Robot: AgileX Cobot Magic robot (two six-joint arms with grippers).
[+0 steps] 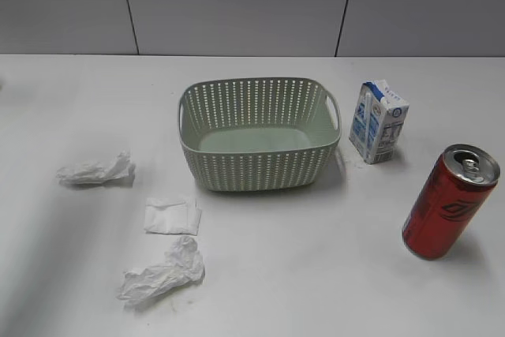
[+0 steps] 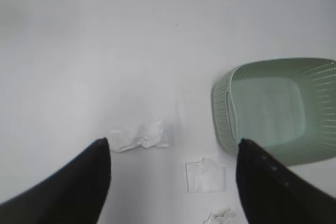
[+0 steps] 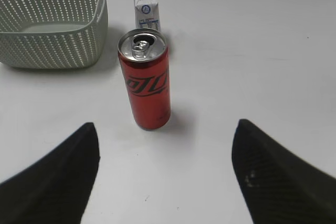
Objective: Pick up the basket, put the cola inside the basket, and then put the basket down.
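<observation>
The pale green slotted basket [image 1: 256,133] stands empty on the white table at the centre. It also shows in the left wrist view [image 2: 273,109] and in the right wrist view [image 3: 52,24]. The red cola can [image 1: 448,203] stands upright at the right, also in the right wrist view [image 3: 145,80]. No gripper shows in the exterior view. My left gripper [image 2: 173,169] is open and empty above the table, left of the basket. My right gripper [image 3: 165,153] is open and empty, a short way in front of the can.
A small blue-and-white carton [image 1: 379,121] stands right of the basket, behind the can [image 3: 145,8]. Three crumpled white tissues [image 1: 96,170] [image 1: 171,216] [image 1: 162,274] lie left of and in front of the basket. A grey wall runs behind the table.
</observation>
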